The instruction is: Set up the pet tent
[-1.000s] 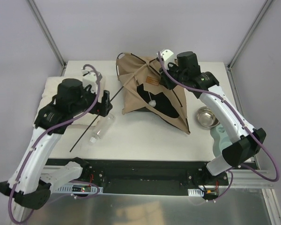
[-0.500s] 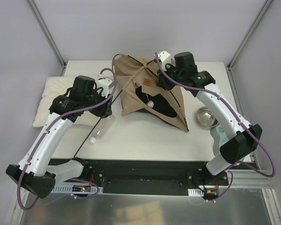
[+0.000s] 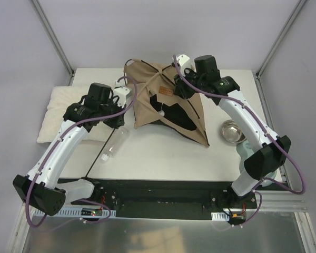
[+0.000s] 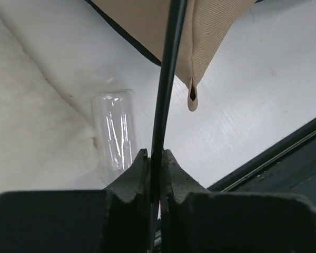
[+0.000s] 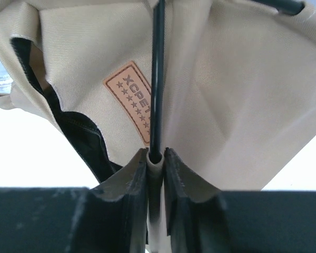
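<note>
The left tool (image 4: pixel 155 158) is clenched on a thin black pole, the left pole (image 4: pixel 166 79). The pole sits tight between the two fingers and runs straight out ahead of the tool. Ahead of this tool, a tan corner (image 4: pixel 192 97) of the tent (image 3: pixel 166 103) hangs just to the right of the pole. A clear bottle (image 4: pixel 115 132) lies on the worktop (image 3: pixel 163 153) just to the left of the pole, close to the tool's tips. Left of the bottle is a soft white pillow (image 4: pixel 31 132).

The right tool (image 5: pixel 156 155) is clenched too. It is grasping the right pole (image 5: pixel 158 79), which goes up ahead of it across the tan cloth. A small brown label (image 5: pixel 131 100) is on the cloth just left of that pole. Black lining shows farther left.

From above, the tent lies crumpled at the back middle of the worktop, between the two tools. The right tool is at its top, by the label. The left tool is at its left side. A white pompom (image 3: pixel 161 113) hangs at the dark doorway. A metal bowl (image 3: pixel 231 130) sits on the worktop, apart from the tent, under the right arm.
</note>
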Robot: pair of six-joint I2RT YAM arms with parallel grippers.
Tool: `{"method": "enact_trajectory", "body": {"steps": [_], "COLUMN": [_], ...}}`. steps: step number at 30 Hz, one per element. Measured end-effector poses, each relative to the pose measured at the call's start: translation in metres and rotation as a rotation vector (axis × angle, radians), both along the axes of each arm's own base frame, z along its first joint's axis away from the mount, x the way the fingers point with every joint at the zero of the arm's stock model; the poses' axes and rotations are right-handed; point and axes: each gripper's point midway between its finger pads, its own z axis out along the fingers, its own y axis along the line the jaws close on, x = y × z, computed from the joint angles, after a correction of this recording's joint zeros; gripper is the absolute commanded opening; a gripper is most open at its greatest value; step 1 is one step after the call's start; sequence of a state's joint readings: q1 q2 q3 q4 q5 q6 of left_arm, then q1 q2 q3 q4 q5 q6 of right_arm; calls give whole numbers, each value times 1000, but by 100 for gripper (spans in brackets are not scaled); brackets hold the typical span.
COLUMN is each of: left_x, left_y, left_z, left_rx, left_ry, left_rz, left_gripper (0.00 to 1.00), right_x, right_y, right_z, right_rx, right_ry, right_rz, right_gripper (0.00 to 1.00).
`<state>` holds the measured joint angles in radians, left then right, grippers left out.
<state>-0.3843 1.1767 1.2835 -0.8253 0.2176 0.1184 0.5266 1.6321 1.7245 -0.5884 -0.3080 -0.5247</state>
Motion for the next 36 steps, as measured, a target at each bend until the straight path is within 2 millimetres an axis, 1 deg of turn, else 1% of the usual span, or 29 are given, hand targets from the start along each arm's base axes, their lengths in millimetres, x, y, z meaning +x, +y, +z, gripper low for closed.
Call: {"method": "enact_trajectory", "body": {"steps": [2,5,6,7,9,11,13,17,20,22,23,25,27,29,31,33,36], "left_x": [1,3,4,4,7,11,17,28,40,48,51,60,69,76,80,86,92], "left_y": [-1,-1,-1,-1,-1,-2,-5,-12,-20,-26,-28,-33,-39,-45,-53,-61,-69], "left_z": [0,2,2,4,11,18,27,37,38,37,37,37,38,40,43,45,46], "left_rx": [-1,-5,-6,-7,-19,-37,-65,-117,-162,-198,-210,-242,-273,-306,-336,-360,-385], "left_ry": [-4,-12,-13,-16,-27,-39,-49,-33,-19,-3,3,16,21,24,29,30,37], "left_rz": [-3,3,8,17,38,62,96,158,203,241,255,295,334,364,383,404,431], "left_gripper": [0,0,0,0,0,0,0,0,0,0,0,0,0,0,0,0,0], "right_x": [3,7,9,11,14,14,11,-3,-21,-36,-45,-61,-81,-99,-119,-141,-169], "right_y": [2,4,5,5,5,2,-5,-20,-32,-37,-38,-39,-35,-28,-13,7,33], "right_z": [1,6,8,11,18,28,43,89,123,141,147,154,147,130,99,62,17], "right_rx": [16,51,67,85,121,171,224,352,457,525,558,616,663,682,663,613,528], "right_ry": [11,19,22,23,18,7,-8,-56,-69,-62,-50,-11,61,140,240,344,463], "right_rz": [-18,-54,-70,-91,-132,-186,-245,-336,-379,-389,-388,-373,-351,-329,-301,-267,-229], "right_gripper": [52,68,76,81,86,88,89,89,89,88,87,86,85,85,84,80,74]}}
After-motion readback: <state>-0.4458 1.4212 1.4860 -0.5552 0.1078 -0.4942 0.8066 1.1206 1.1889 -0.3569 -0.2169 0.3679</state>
